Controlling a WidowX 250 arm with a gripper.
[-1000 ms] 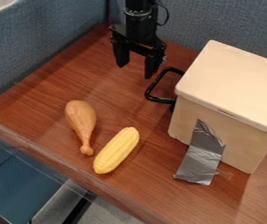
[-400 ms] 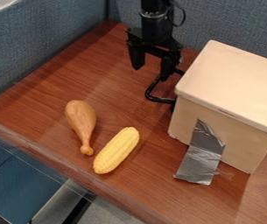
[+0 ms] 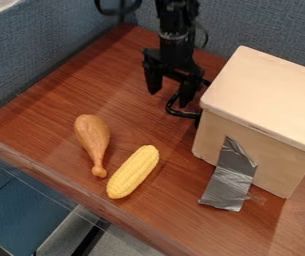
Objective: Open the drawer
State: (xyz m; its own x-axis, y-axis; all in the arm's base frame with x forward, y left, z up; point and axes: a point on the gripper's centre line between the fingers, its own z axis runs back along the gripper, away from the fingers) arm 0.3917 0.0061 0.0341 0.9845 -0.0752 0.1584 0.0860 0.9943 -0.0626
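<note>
You're at the hooking step: your tool (image 3: 169, 99) is spread, the drawer handle (image 3: 180, 114) partly hidden behind one finger. Seat that finger inside the handle, then pull away from the box (image 3: 268, 95).

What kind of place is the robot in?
Maybe an office desk corner used for robot practice: blue fabric-like walls, a brown wood-look top, and toy-like corn beside a box.
</note>
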